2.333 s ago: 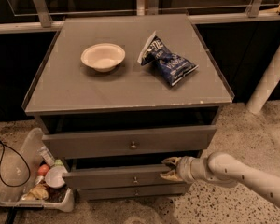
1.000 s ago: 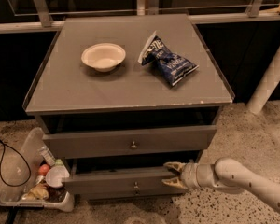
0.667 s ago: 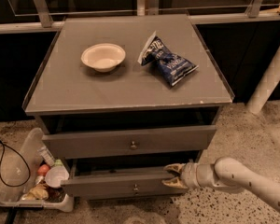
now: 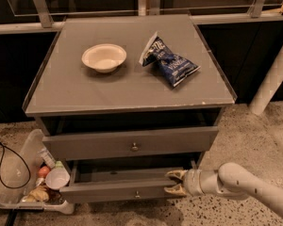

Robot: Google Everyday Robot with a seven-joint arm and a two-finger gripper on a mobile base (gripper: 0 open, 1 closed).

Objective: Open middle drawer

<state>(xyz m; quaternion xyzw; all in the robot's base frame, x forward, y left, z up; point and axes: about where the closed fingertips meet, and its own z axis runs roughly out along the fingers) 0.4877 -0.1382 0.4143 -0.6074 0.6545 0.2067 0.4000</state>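
Observation:
The grey cabinet (image 4: 132,95) shows two drawer fronts. The upper front (image 4: 94,146) is nearly closed. Below it the middle drawer (image 4: 108,192), with a small round knob (image 4: 137,194), stands pulled out towards me, its dark inside showing. My gripper (image 4: 175,182) reaches in from the right. Its fingers (image 4: 177,174) sit above and below the top edge of that drawer's front at its right end, closed on the panel. The lowest drawer is hidden under the pulled-out one.
A white bowl (image 4: 104,57) and a blue chip bag (image 4: 170,62) lie on the cabinet top. A clear bin (image 4: 14,173) with cups and snacks sits on the floor at the left, by a black cable (image 4: 9,159). A white post (image 4: 273,74) stands at the right.
The middle drawer has slid out towards me, and my gripper has moved with its front edge. The things on the cabinet top have not moved.

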